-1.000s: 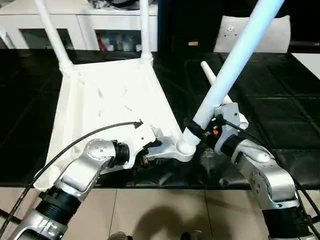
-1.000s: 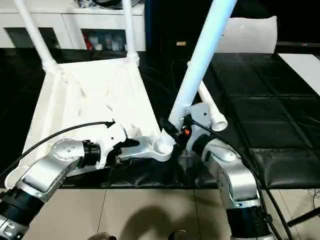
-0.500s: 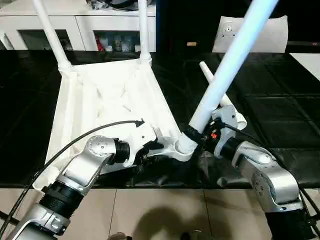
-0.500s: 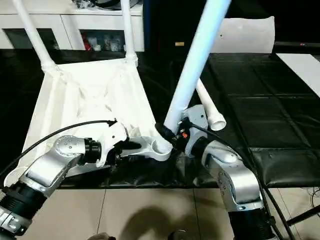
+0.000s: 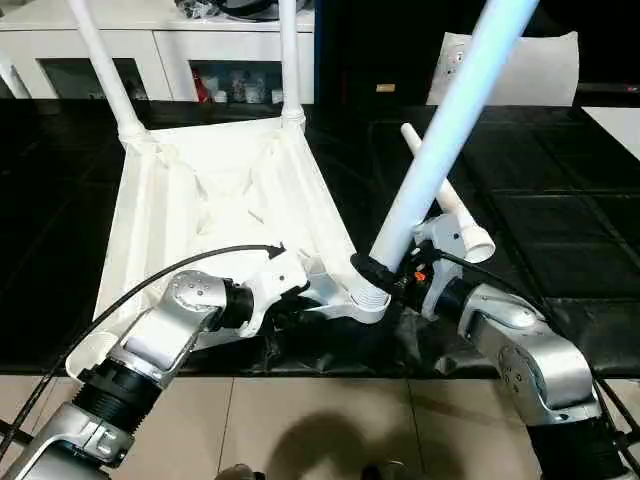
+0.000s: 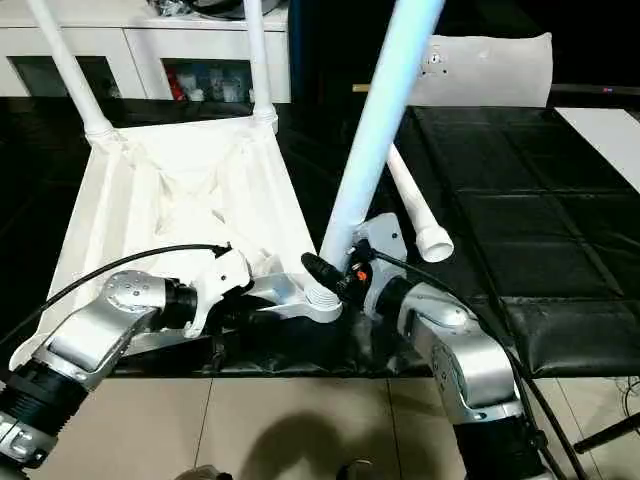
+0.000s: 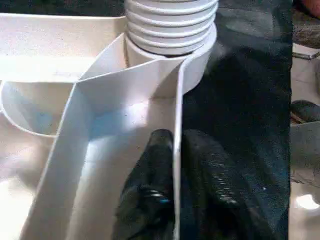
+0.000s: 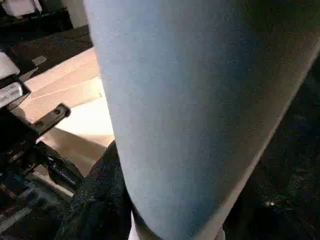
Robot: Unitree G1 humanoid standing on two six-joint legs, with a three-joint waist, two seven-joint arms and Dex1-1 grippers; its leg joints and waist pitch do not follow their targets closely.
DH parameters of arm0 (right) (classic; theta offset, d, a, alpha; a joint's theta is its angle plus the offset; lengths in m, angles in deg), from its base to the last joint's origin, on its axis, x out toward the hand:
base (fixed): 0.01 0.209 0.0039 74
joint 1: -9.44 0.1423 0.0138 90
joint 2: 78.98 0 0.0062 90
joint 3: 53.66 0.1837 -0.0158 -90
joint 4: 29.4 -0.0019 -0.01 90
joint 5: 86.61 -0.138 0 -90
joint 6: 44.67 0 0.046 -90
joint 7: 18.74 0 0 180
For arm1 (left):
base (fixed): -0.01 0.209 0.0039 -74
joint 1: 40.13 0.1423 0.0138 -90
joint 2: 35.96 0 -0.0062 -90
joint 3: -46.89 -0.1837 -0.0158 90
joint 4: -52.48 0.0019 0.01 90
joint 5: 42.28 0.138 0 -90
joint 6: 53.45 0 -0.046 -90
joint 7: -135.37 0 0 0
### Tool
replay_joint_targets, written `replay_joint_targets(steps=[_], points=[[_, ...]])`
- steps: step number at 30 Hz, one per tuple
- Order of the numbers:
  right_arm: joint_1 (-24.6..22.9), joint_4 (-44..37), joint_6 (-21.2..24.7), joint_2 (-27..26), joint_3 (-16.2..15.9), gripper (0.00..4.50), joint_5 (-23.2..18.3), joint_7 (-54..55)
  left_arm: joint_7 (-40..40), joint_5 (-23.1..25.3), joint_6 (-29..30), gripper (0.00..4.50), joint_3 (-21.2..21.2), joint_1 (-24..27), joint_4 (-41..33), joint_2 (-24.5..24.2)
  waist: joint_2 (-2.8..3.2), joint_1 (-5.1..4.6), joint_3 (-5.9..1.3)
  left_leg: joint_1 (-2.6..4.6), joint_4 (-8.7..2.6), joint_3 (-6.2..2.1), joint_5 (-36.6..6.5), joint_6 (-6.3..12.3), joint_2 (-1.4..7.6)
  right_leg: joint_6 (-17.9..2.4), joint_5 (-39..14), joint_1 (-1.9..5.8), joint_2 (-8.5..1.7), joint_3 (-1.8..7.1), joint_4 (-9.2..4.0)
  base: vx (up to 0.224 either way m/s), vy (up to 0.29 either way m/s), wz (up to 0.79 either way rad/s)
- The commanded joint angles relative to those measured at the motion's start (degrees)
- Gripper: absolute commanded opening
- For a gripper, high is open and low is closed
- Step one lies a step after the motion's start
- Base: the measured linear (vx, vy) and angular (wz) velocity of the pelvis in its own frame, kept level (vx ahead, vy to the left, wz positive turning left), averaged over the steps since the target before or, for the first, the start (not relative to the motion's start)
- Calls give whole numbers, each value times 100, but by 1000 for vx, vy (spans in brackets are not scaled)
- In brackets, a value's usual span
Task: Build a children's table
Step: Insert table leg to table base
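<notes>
children's table (image 5: 220, 200) leg (image 5: 440, 150) top cut off | right tool (image 6: 335, 283) gripping its base | left tool (image 7: 175, 175) pinching rim by socket (image 5: 365, 298)

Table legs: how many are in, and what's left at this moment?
Two legs already stand in the far sockets of the upturned top. In hand: the right hand holds a third leg with its ribbed end at the near socket, while the left hand pinches the top's near rim. Left: seating it, then the fourth leg lying on the black mat.
</notes>
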Motion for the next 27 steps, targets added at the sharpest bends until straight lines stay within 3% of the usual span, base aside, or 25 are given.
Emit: replay_joint_targets(steps=[1, 4, 17, 19, 24, 27], points=[[42, 125, 95, 23, -67, 191, 0, -87, -104, 15, 32, 25, -20, -53, -5, -16, 16, 19, -390, 50, -470, -11, -1803, -9, 7, -378, -2886, 319, -238, 159, -565, 0, 0, 0], [93, 203, 53, 19, -91, 191, 21, -104, -161, 17, 16, 4, -22, -45, -5, -24, 21, 16, -391, 54, -470, -5, -1794, -7, 8, -452, -2758, 320, -238, 165, -549, 0, 0, 0], [371, 458, 266, 208, -398, 191, 103, -485, -708, 139, -376, 0, -265, -59, 29, -198, 5, 13, -397, 64, -477, 4, -1732, -20, 21, -547, -2581, 331, -241, 187, -521, 0, 0, 0], [463, 573, 403, 268, -509, 191, 139, -591, -763, 182, -437, 0, -285, -112, 99, -214, -20, 9, -388, 72, -472, 10, -1778, -18, 15, -531, -2719, 325, -239, 180, -537, 0, 0, 0], [555, 826, 390, 352, -639, 191, 239, -716, -790, 343, -660, 0, -282, -263, 342, -222, -20, 8, -371, 94, -473, -1, -1923, -46, 12, -405, -3056, 305, -252, 168, -584, 0, 0, 0], [519, 954, 326, 268, -479, 191, 160, -669, -799, 381, -786, 0, -245, -344, 471, -209, -24, -15, -315, 181, -457, -11, -2330, -70, -21, -188, -3796, 245, -257, 104, -711, 0, 0, 0]])
